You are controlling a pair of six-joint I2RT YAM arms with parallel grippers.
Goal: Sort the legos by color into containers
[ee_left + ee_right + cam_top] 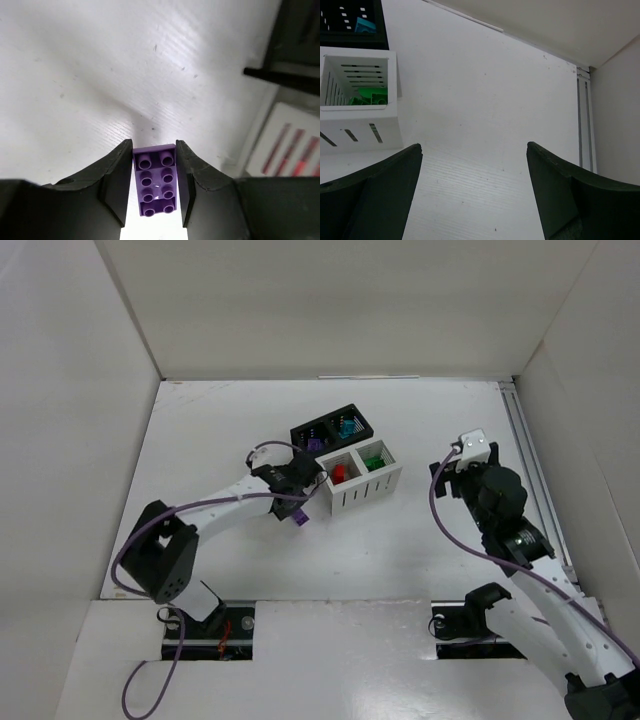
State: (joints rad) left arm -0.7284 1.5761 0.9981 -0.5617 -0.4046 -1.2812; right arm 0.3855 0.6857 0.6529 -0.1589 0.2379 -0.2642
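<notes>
Lego (155,180) (one, purple) in left hand (154,150)

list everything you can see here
held brick: one, purple, between left fingers
black bin: one, black, mid-table
white bin: one, white, in front of black bin
purple bricks: count unclear, purple, black bin
teal bricks: count unclear, teal, black bin
red bricks: count unclear, red, white bin
green bricks: count unclear, green, white bin
table: one, white, underneath everything
left fingers: two, black, shut on held brick
right fingers: two, black, open, empty
</notes>
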